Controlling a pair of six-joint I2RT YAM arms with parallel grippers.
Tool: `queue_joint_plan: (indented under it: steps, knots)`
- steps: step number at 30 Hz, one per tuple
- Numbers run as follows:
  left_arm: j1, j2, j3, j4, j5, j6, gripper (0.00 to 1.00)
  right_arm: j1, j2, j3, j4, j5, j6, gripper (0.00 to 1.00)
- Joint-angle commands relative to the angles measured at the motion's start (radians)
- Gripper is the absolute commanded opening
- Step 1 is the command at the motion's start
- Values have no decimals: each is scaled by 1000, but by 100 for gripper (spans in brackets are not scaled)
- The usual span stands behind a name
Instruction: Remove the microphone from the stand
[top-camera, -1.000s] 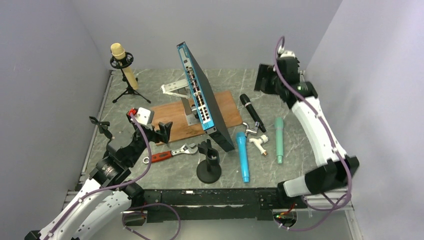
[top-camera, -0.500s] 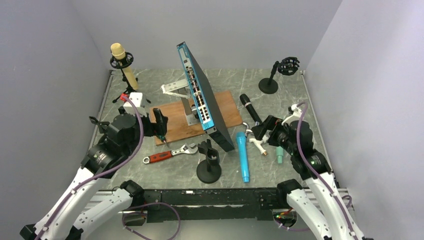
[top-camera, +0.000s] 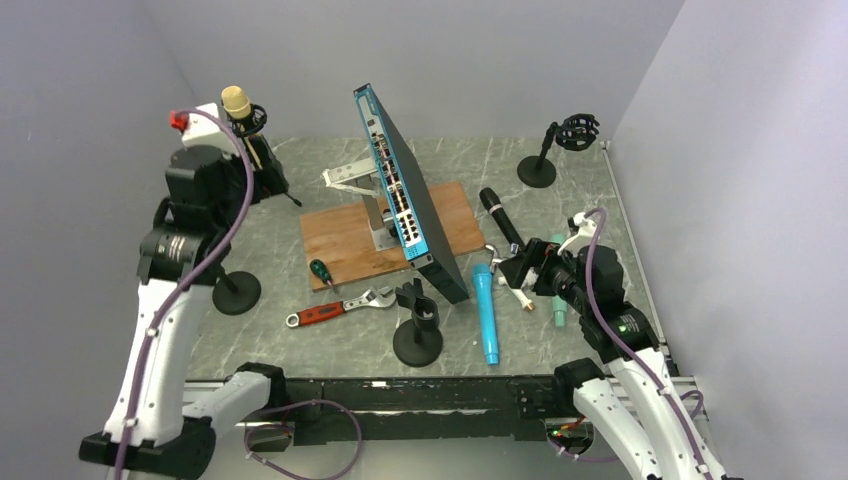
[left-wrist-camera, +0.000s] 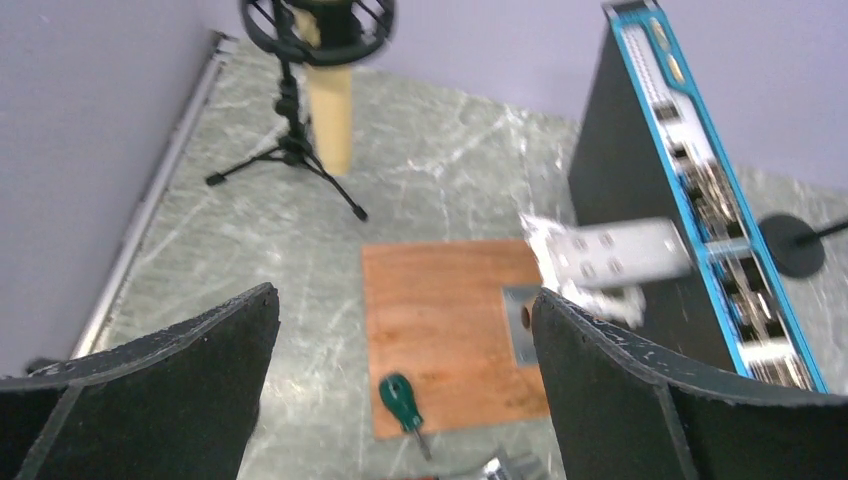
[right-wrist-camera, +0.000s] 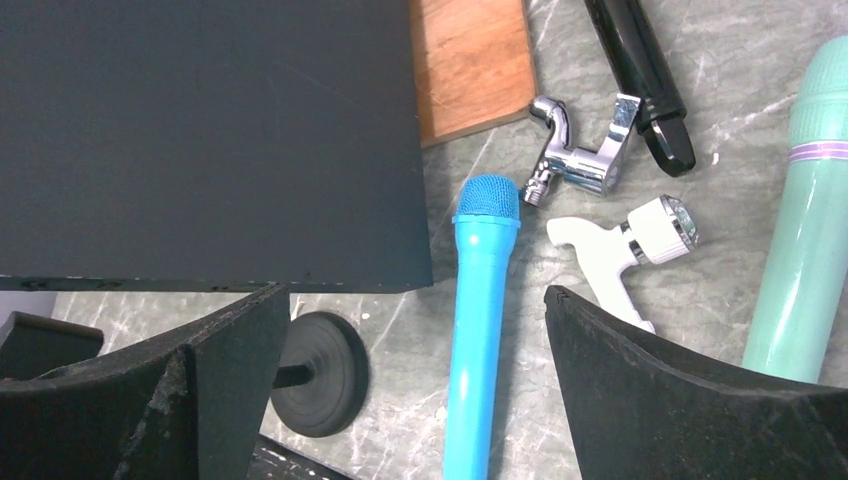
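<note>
A cream microphone (top-camera: 236, 101) sits upright in a black shock mount (top-camera: 247, 122) on a tripod stand at the table's back left. In the left wrist view the microphone body (left-wrist-camera: 331, 118) and the tripod stand (left-wrist-camera: 291, 150) are at the top, well beyond the fingertips. My left gripper (top-camera: 272, 178) is raised beside the stand, open and empty (left-wrist-camera: 405, 295). My right gripper (top-camera: 515, 268) is open and empty, well above the table, facing a blue microphone (top-camera: 485, 312) that lies on it.
A tilted network switch (top-camera: 405, 195) stands on a wooden board (top-camera: 345, 240). On the table lie a green screwdriver (top-camera: 320, 272), a wrench (top-camera: 335, 308), a black microphone (top-camera: 503, 225), a mint microphone (right-wrist-camera: 812, 240) and two tap fittings (right-wrist-camera: 580, 160). Empty round-base stands are at the front (top-camera: 417, 325), left (top-camera: 237, 293) and back right (top-camera: 545, 160).
My left arm has swung up and back from the front left to beside the tripod stand. My right gripper has moved down and toward the front, facing the blue microphone.
</note>
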Motion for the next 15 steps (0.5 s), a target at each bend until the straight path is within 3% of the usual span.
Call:
queue_joint_plan:
  steps: [1,8,15]
  knots:
    - [170,113,95,91,161,47,99,-2,19,-10,58,8,-26,100]
    - [362,346,197,305,319,6,99,-5,72,29,25,55,-35,100]
    - [394,529,352,414,435,27,98,-6,126,19,26,71,-24,100]
